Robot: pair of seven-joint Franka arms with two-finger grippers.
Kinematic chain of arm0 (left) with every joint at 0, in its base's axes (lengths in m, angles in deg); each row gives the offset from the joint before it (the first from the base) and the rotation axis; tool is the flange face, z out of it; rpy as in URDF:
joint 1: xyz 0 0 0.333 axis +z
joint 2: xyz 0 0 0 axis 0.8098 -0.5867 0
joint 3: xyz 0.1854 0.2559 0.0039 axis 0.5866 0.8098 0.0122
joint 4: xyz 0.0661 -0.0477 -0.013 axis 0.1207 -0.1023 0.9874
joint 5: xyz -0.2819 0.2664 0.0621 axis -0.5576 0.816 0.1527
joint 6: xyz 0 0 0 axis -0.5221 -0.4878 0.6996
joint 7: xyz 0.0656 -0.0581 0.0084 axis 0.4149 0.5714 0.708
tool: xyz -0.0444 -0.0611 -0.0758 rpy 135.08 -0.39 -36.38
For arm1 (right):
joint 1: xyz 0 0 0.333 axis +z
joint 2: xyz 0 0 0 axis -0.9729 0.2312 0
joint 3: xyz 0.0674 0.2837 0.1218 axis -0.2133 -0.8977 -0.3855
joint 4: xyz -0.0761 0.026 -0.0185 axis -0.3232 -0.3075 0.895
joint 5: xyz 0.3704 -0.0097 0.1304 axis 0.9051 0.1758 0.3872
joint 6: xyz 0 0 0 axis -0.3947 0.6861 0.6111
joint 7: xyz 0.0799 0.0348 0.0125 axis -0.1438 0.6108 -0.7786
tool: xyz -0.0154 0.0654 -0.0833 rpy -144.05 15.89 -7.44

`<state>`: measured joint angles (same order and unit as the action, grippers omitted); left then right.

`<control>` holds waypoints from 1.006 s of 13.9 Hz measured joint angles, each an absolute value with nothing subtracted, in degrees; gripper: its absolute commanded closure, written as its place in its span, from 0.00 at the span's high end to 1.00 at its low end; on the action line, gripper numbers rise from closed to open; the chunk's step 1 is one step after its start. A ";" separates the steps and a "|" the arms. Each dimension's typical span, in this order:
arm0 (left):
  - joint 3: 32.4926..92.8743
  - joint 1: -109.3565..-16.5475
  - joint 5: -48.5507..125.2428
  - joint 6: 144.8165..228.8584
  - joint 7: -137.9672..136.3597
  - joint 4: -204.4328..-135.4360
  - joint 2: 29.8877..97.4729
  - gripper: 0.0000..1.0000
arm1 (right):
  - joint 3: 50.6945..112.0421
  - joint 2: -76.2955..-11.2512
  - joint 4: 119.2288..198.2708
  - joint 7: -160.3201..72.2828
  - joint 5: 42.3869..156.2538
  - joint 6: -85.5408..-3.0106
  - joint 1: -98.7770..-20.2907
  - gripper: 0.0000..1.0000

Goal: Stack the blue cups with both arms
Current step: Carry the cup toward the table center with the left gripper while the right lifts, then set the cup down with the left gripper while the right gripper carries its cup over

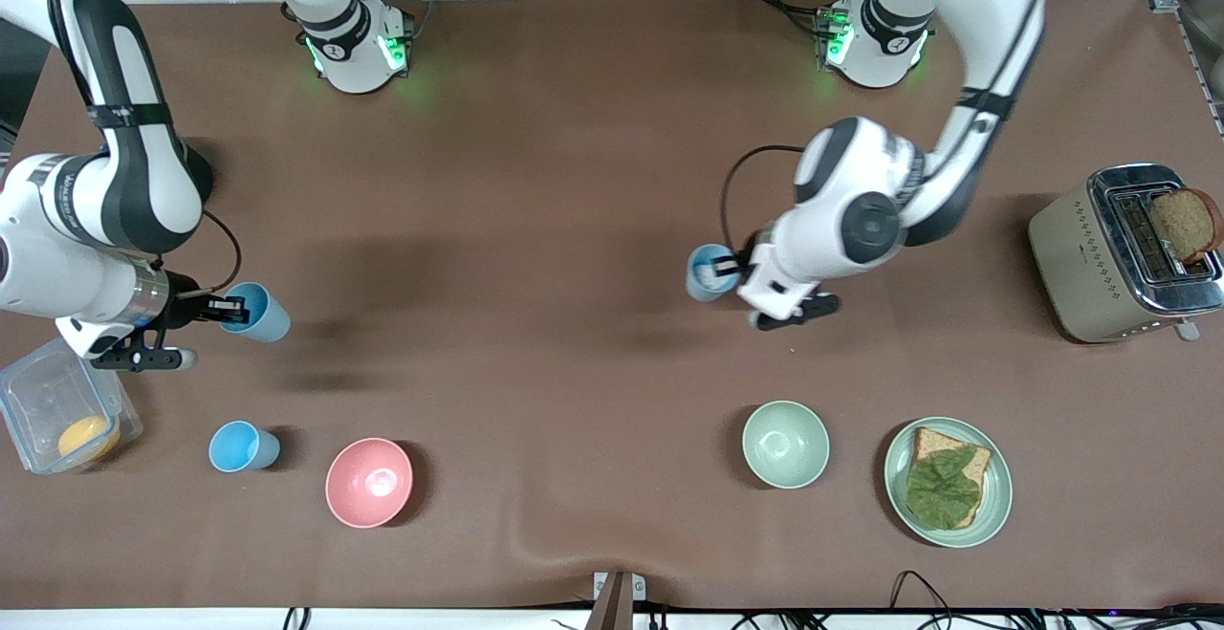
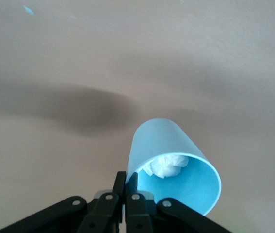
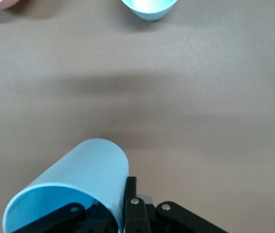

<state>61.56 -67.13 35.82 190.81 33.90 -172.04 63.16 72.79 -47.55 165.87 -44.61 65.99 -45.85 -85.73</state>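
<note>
Carrying step: left gripper (image 1: 734, 267) pinches a blue cup (image 1: 709, 272); right gripper (image 1: 228, 306) pinches another cup (image 1: 256, 313). Next, align and nest them.

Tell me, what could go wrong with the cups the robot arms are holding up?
The left gripper pinches only the rim of its blue cup, so the cup might slip or twist. White crumpled stuff sits inside, which could block stacking. The right gripper also grips its cup by the rim; it may tilt and miss the cup on the table.

Two glossy white jointed arms (image 1: 865, 219) with black bands, thin black cables, green-lit bases (image 1: 356, 54)
</note>
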 measured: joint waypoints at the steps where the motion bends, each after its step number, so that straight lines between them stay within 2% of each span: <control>1: 61.56 -68.92 35.82 193.06 35.76 -172.00 62.17 0.00 | 72.81 -47.54 166.08 -43.93 65.99 -45.81 -85.73 0.00; 7: 61.67 -77.32 35.82 205.03 43.59 -171.69 55.21 0.00 | 72.71 -47.55 166.19 -41.66 66.65 -44.95 -85.67 0.00; 8: 61.71 -78.10 35.82 205.99 44.88 -171.32 54.09 0.24 | 72.69 -47.55 166.19 -41.47 66.89 -44.85 -85.64 0.00; 9: 61.74 -78.48 35.82 206.35 45.58 -170.78 53.10 0.77 | 72.64 -47.55 166.20 -40.88 67.07 -44.80 -85.43 0.00; 10: 61.76 -78.57 35.82 206.40 45.80 -170.24 52.54 1.00 | 72.61 -47.55 166.19 -39.95 67.16 -44.78 -84.88 0.00; 14: 62.01 -78.56 35.82 206.32 47.99 -169.01 52.23 1.00 | 72.34 -47.79 166.01 -32.87 67.36 -44.06 -81.17 0.00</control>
